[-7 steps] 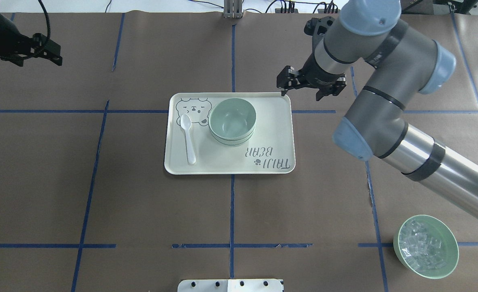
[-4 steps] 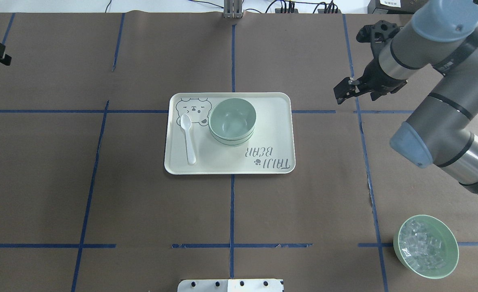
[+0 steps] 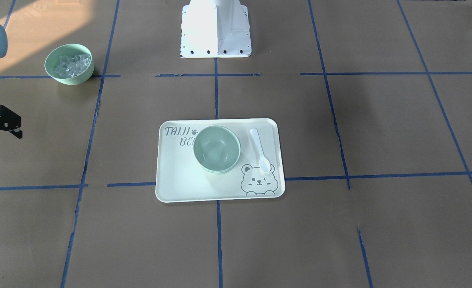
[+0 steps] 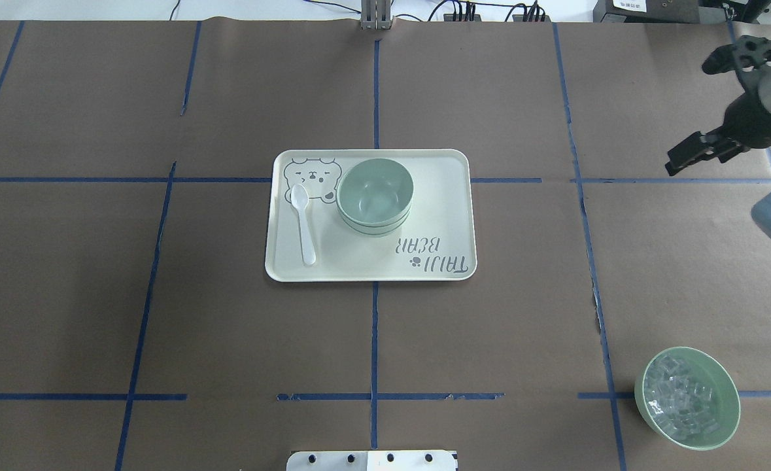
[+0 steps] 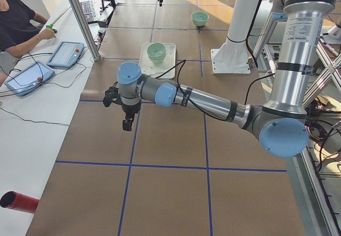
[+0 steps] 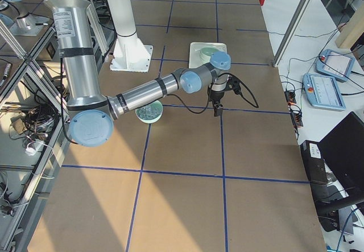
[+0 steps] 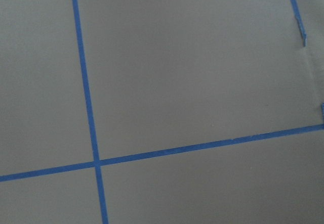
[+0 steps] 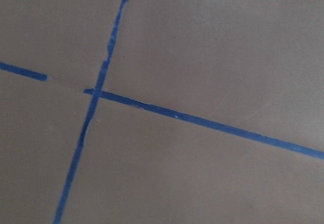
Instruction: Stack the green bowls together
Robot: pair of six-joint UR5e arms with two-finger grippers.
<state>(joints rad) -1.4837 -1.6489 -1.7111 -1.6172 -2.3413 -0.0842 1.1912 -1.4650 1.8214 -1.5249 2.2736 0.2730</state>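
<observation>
Green bowls [image 4: 375, 195] sit nested in one stack on the bear-print tray [image 4: 450, 196], just beside the white spoon [image 4: 305, 226] and, as far as I can see, not touching it. Overhead shows the top bowl plus rim edges beneath it on the near side. I read that as three but can't fully confirm it. I see no other plain green bowl in any view. The one at the table's corner is the ice-cube bowl [image 4: 686, 398], not ours.

Right gripper [image 4: 686, 156] hangs well apart from the tray at the table's right side, with no bowl in it. Jaw gap: can't tell from these angles. Left gripper [image 5: 126, 123] shows only in the side view, high over bare table [image 4: 228, 327] and well apart from the tray. Spread or closed: can't tell.

My read: stacking is done, and the step in hand is parking the arms clear. To do it well:
- Keep both wrists high and move away from the tray, with no sweep across the stack.
- Watch the right side, since the right forearm runs above the ice-cube bowl in the side view.
- Treat the stack as easy to shift. It looks level but is likely light plastic, so any brush would move it.
- Check seating in the front view before calling it.
</observation>
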